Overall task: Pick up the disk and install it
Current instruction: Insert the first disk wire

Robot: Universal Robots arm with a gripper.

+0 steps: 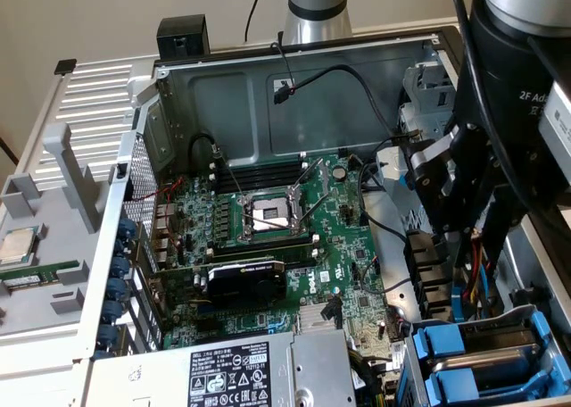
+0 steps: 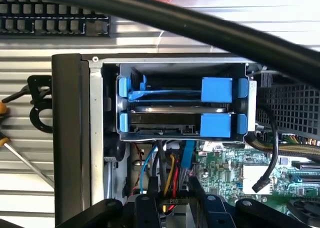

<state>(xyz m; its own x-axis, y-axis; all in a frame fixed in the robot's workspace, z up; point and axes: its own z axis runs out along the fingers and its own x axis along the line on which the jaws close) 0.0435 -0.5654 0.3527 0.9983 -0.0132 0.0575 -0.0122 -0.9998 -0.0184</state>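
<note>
Partly closed and holding a black cable connector, the black 2-finger gripper (image 2: pixel 174 195) is facing the blue-framed silver rectangular disk (image 2: pixel 175 109), which is sitting in the grey metal cage (image 2: pixel 180 68) at the exterior view's near right. The coloured cables (image 2: pixel 167 168) between them risk snagging it.

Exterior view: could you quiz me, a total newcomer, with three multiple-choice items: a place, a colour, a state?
1. Where in the exterior view is the drive cage? A) lower right B) upper left C) centre
2. Its carriers are: A) red B) blue C) green
3. The disk is: A) lying loose outside B) slotted inside the cage C) propped on top
Key: 1 A, it fills that corner; 2 B, blue tabs show; 3 B, cage walls surround it.
</note>
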